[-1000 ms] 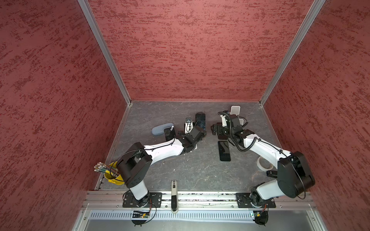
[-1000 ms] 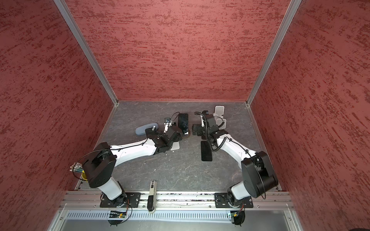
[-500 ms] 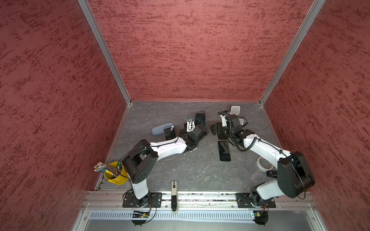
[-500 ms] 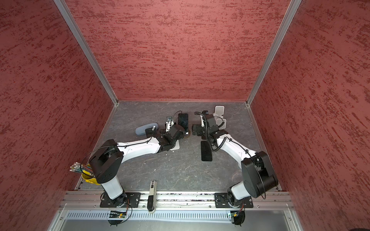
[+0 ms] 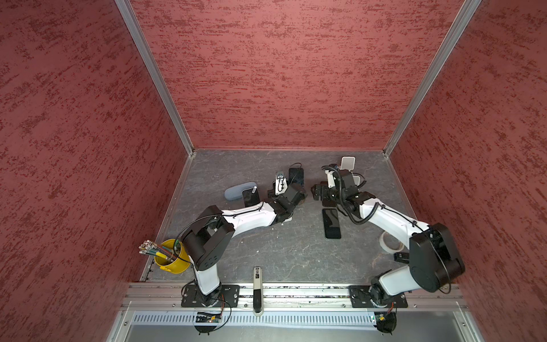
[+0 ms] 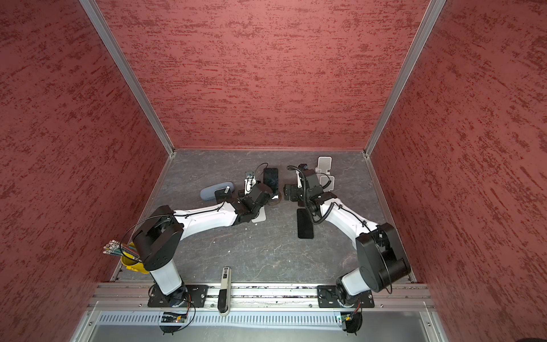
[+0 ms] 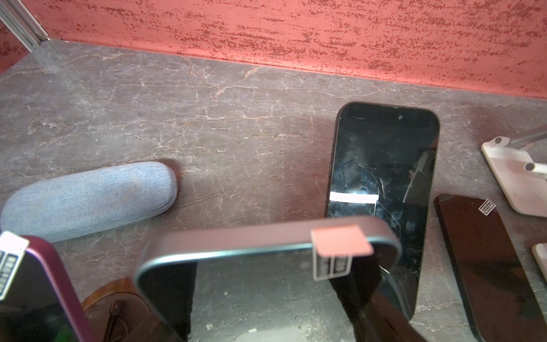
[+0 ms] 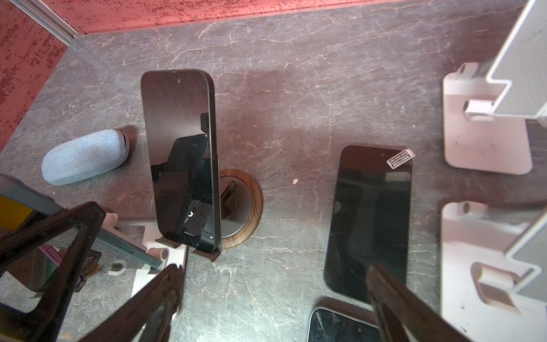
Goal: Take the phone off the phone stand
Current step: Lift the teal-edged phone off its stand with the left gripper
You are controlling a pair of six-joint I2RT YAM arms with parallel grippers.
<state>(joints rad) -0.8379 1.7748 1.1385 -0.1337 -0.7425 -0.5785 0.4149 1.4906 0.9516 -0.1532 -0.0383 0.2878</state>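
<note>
A teal-edged phone (image 7: pixel 266 245) with a pink sticker leans on a white phone stand (image 8: pixel 159 257) near the table's middle. My left gripper (image 7: pixel 266 291) is shut on it, a dark finger (image 7: pixel 174 296) against each side of the phone. In both top views the left gripper (image 5: pixel 296 195) (image 6: pixel 260 195) covers that phone. My right gripper (image 8: pixel 275 302) (image 5: pixel 318 192) hovers open over bare table, just to the right, holding nothing.
A black phone (image 8: pixel 180 154) (image 5: pixel 297 177) stands on a wood-rimmed stand (image 8: pixel 251 207) between the grippers. Flat phones (image 5: pixel 331 223) (image 8: pixel 370 216), a purple phone (image 7: pixel 35 290), a grey case (image 5: pixel 239 189), white stands (image 5: pixel 347 163), a yellow pencil cup (image 5: pixel 171 257) and a tape roll (image 5: pixel 390 241) surround them.
My left gripper has gone from open to shut on the teal-edged phone after reaching slightly further in. The right arm has not moved.
</note>
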